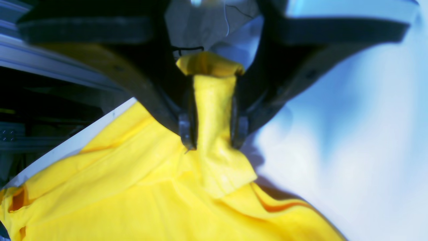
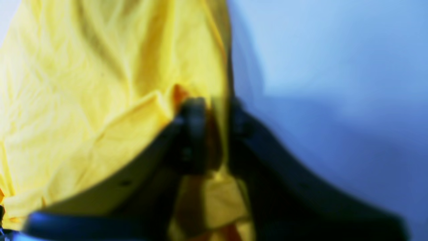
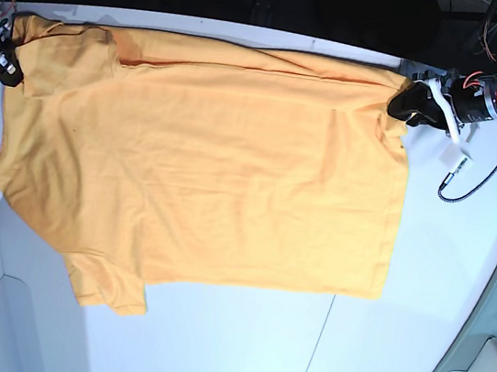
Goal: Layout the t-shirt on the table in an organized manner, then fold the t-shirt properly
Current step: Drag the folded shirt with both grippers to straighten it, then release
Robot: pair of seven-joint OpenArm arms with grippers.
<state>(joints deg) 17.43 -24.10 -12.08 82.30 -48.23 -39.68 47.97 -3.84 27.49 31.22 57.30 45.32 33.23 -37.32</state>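
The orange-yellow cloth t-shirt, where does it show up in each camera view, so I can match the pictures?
Left wrist: the orange-yellow cloth t-shirt fills the lower left, a fold pinched between the left gripper jaws.
Right wrist: it covers the left half, its edge clamped in the right gripper.
Base: it is spread across the middle.
Shared landmark: the matte white table.

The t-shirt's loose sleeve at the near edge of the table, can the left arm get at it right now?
Probably not yet. The left gripper is clamped on a far corner of the t-shirt, so it would have to let go first. The table between looks unobstructed.
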